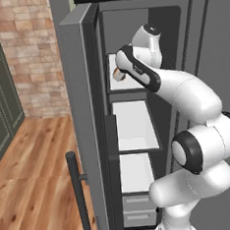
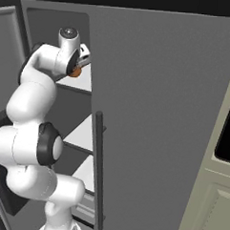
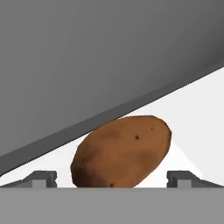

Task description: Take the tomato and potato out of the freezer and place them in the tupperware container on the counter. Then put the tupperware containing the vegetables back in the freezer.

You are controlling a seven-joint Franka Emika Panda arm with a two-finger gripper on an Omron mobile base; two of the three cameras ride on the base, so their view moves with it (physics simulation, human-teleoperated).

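Note:
The freezer (image 1: 82, 115) stands open, and my arm reaches onto its top white shelf (image 1: 129, 81). The brown oval potato (image 3: 122, 151) lies on that shelf against the grey inner wall. My gripper (image 3: 112, 178) is open, and its fingertips (image 3: 43, 178) stand on either side of the potato without touching it. From the base views a bit of the potato (image 1: 117, 75) (image 2: 75, 72) peeks out beside the hand. The tomato, the tupperware container and the counter are out of view.
The freezer door (image 2: 160, 114) with its long dark bar handle (image 2: 97, 168) stands open on the arm's left. Below are more white shelves (image 1: 132, 125) and small drawers (image 1: 139, 208). A brick wall (image 1: 30, 55) and wooden floor (image 1: 33, 178) lie to the left.

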